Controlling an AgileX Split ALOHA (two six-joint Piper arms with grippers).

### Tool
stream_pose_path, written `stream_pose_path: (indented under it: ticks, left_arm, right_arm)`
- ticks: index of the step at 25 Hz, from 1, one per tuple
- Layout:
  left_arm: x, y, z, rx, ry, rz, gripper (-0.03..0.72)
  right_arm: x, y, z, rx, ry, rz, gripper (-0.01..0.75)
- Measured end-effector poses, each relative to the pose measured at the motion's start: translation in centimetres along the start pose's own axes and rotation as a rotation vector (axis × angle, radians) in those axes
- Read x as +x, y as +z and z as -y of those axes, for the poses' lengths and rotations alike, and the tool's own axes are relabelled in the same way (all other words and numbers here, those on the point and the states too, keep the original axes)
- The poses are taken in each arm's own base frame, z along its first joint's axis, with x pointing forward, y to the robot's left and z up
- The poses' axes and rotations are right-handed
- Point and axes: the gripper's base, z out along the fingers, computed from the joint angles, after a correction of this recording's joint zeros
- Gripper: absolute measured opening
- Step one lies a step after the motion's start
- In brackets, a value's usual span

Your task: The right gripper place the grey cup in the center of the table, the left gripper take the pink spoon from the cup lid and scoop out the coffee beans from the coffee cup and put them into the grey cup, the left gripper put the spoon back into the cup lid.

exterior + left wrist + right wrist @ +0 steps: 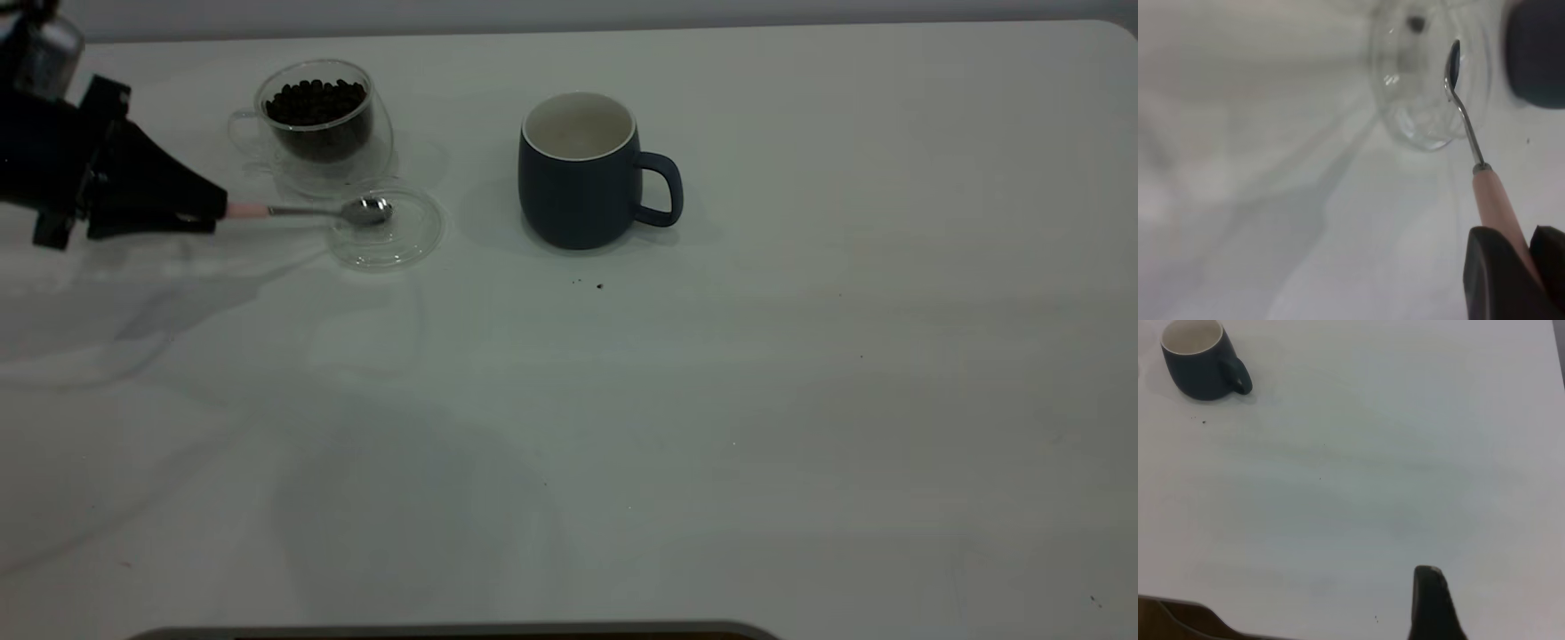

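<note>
My left gripper (209, 212) pinches the pink spoon (307, 212) by its handle end; its bowl, on the glass cup lid (388, 224), could drag it.

The desk (800, 400) is a plain white surface. On it stands the grey cup (582, 173) just above centre, upright, its handle at 3 o'clock and its pale inside showing. At about 10 o'clock from centre stands a glass cup (317, 124) of coffee beans (316, 100). The clear lid (387, 227) lies flat just beside the glass cup at its 5 o'clock. A few dark crumbs (597, 285) lie near the grey cup at its 6 o'clock.
</note>
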Motion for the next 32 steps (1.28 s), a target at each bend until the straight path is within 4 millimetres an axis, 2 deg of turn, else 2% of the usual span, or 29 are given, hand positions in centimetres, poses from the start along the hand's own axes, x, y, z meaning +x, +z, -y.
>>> stream_pose_path:
  ticks: [5, 15, 17, 21, 25, 29, 32]
  left_arm:
    - [0.9, 1.1, -1.1, 0.017, -0.048, -0.027, 0.127]
    - [1.0, 1.3, -1.3, 0.026, -0.065, -0.024, 0.145]
    - [0.9, 1.4, -1.4, 0.018, -0.078, -0.017, 0.193]
    - [0.7, 1.4, -1.4, 0.021, -0.121, 0.013, 0.358]
    - [0.6, 1.4, -1.3, 0.025, -0.13, 0.024, 0.477]
    - [0.3, 0.3, -1.3, 0.028, -0.12, 0.037, 0.512]
    - [-0.6, -2.3, -0.2, 0.079, -0.107, 0.073, 0.513]
  right_arm:
    - [0.0, 0.0, 0.0, 0.0, 0.0, 0.0, 0.502]
    - [0.0, 0.0, 0.0, 0.0, 0.0, 0.0, 0.502]
    - [0.0, 0.0, 0.0, 0.0, 0.0, 0.0, 0.502]
    - [0.0, 0.0, 0.0, 0.0, 0.0, 0.0, 0.502]
    - [0.0, 0.0, 0.0, 0.0, 0.0, 0.0, 0.502]
    - [0.0, 0.0, 0.0, 0.0, 0.0, 0.0, 0.502]
    - [0.0, 0.0, 0.0, 0.0, 0.0, 0.0, 0.502]
